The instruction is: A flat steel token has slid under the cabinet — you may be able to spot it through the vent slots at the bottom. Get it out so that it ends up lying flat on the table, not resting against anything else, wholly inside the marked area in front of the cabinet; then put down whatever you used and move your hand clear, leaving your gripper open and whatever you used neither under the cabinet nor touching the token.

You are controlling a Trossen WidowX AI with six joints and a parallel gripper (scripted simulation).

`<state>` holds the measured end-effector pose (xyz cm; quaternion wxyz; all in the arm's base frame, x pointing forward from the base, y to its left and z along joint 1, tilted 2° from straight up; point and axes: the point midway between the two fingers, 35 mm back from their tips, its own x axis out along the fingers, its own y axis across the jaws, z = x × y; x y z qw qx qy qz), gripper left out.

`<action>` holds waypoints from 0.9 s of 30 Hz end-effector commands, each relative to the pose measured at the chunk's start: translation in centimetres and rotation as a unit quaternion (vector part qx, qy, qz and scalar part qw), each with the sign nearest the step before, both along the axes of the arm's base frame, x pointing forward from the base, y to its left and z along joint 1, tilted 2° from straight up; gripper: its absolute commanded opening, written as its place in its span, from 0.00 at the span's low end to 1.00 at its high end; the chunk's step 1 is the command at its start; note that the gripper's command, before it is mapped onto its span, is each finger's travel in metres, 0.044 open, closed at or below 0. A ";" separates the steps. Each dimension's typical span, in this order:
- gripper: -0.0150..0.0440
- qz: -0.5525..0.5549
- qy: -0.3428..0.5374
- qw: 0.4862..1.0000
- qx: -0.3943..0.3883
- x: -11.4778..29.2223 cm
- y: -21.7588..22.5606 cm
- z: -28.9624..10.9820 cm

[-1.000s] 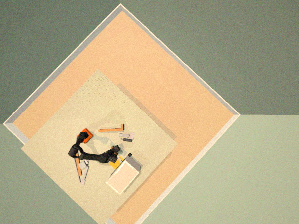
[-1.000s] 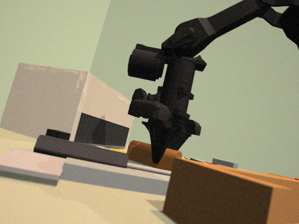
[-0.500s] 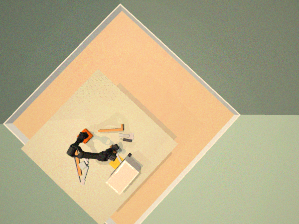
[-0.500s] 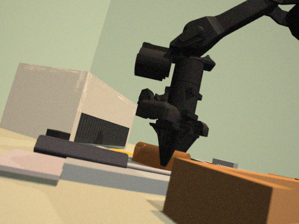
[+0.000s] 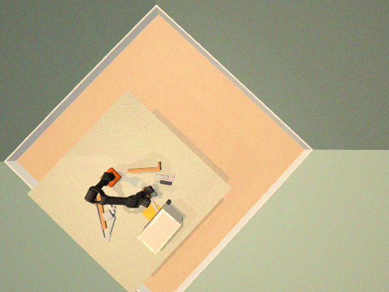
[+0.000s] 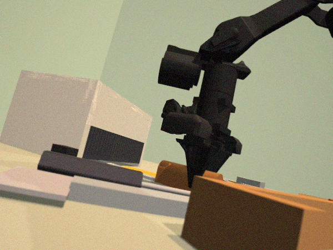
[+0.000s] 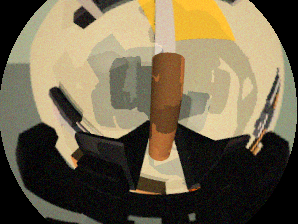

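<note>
token hidden, hand gripping brown-handled tool

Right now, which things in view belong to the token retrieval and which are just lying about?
In the job: gripper, shut on the brown-handled tool; cabinet with its vent slots; yellow marked area. The token itself does not show.

Lying about: orange L-shaped piece; grey and dark blocks beside it; pile of sticks near the arm's base.

An orange L-shaped bar lies near grey slabs.
</note>
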<state>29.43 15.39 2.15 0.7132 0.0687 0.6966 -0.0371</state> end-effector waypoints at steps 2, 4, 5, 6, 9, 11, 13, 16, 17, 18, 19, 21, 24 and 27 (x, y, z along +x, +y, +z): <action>0.25 -0.002 0.002 1.000 0.000 -0.9 0.1 -0.1; 0.25 -0.002 0.002 1.000 0.000 -1.1 0.2 -0.1; 0.25 -0.002 0.002 1.000 0.000 -1.3 0.2 -0.1; 0.25 -0.002 0.003 1.000 0.000 -1.4 0.3 -0.1; 0.25 -0.002 0.003 1.000 0.000 -1.8 0.3 -0.1; 0.25 -0.002 0.003 1.000 0.000 -2.1 0.4 -0.1; 0.25 -0.002 0.003 1.000 0.000 -2.4 0.4 -0.1; 0.25 -0.002 0.003 1.000 0.000 -2.8 0.5 -0.2; 0.25 -0.002 0.003 1.000 0.000 -2.9 0.6 -0.2; 0.25 -0.002 0.003 1.000 0.000 -3.1 0.6 -0.2; 0.25 -0.002 0.003 1.000 0.000 -3.2 0.6 -0.2; 0.25 -0.002 0.004 1.000 0.000 -3.5 0.7 -0.2; 0.25 -0.002 0.004 1.000 0.000 -3.9 0.8 -0.2; 0.25 -0.002 0.004 1.000 0.000 -4.4 0.9 -0.2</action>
